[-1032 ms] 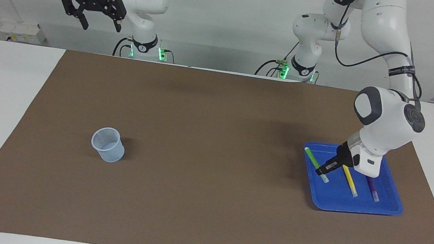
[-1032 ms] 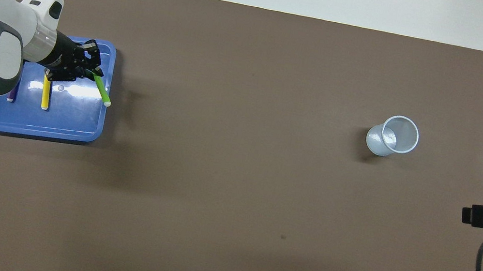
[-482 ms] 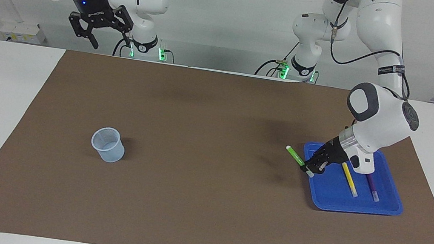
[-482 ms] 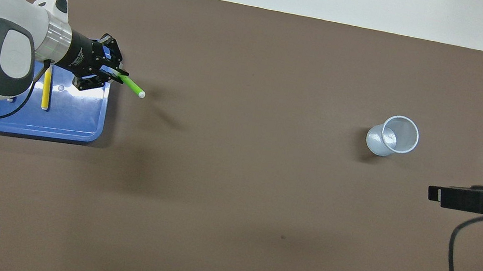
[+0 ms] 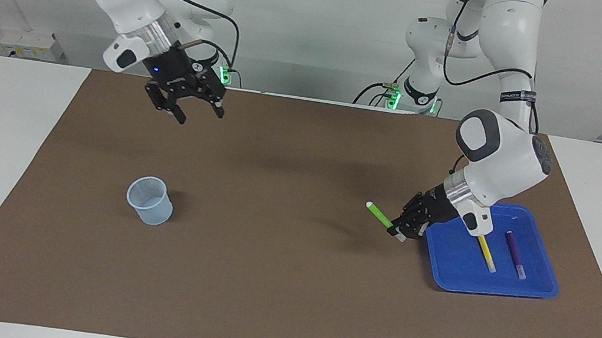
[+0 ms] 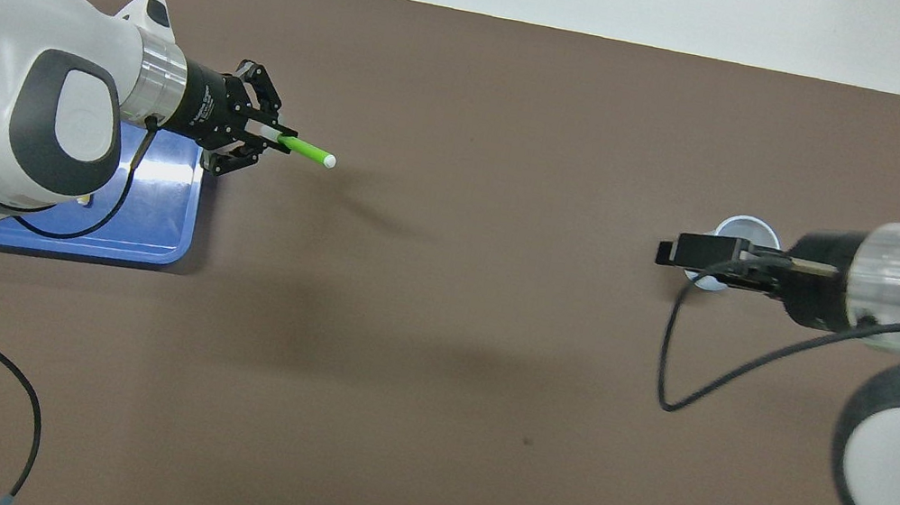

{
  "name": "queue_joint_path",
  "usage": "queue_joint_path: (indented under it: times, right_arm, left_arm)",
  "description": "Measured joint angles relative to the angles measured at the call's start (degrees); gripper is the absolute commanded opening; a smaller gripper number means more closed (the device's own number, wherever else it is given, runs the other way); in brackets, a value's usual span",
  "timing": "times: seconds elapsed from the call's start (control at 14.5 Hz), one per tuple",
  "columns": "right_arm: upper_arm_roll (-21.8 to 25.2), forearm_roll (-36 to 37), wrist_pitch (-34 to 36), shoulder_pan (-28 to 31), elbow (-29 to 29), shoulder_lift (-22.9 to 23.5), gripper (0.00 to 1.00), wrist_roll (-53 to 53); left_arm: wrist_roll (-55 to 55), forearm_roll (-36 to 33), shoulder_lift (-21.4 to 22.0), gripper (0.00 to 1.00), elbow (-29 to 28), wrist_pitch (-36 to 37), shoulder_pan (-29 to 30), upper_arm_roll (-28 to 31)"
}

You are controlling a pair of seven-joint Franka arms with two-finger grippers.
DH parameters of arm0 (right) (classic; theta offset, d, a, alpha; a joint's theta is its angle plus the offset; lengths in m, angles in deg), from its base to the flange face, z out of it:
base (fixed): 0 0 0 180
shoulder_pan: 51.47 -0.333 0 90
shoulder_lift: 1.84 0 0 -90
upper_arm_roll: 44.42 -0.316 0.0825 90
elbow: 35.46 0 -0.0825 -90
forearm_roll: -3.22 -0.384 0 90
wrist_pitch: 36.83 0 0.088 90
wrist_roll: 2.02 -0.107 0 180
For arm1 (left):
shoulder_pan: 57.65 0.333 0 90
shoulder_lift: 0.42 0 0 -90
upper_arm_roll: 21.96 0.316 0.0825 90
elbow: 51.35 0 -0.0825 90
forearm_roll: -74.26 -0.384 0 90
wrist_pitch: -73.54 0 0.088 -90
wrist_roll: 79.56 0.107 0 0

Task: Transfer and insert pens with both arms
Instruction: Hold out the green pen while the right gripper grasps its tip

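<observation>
The green pen [image 5: 379,215] has left the blue tray [image 5: 534,287] and now hangs over the brown mat [image 5: 272,284] just beside it, clenched in the left gripper [image 5: 400,230]. The yellow pen [image 5: 485,254] and purple pen [image 5: 516,255] remain in the tray. The right gripper [image 5: 183,108], jaws spread, has swung in over the mat; the clear cup [image 5: 149,200] is partly hidden beneath it in the overhead view.

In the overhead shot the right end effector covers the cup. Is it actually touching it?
Apart. The facing view shows the right end effector up in the air, open and empty, with bare brown mat between it and the translucent pale-blue plastic cup standing on the table.
</observation>
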Motion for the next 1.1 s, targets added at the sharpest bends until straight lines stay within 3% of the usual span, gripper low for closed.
queue_joint_path:
  times: [0.21,0.62,0.96,1.1]
  right_arm:
    - [-0.21,-3.88,-8.54,-5.39,1.34,4.2,1.0,-5.99]
    - [-0.22,-9.75,-25.85,-14.98,1.03,14.36,1.0,-8.53]
    - [-0.08,-9.75,-23.2,-15.58,-2.5,15.42,0.99,1.06]
    - [-0.08,-9.75,-21.02,-15.59,-4.4,15.42,0.93,2.35]
  left_arm:
    - [-5.46,1.09,-0.02,0.0,-0.7,-3.31,-2.82,-0.01]
    - [-7.45,9.85,-0.03,0.0,-2.01,-6.48,-6.06,-0.01]
    - [-7.67,10.3,-0.03,0.0,-2.07,-7.46,-9.16,-0.01]
    - [-7.68,10.3,-0.03,0.0,-2.19,-7.43,-9.52,-0.02]
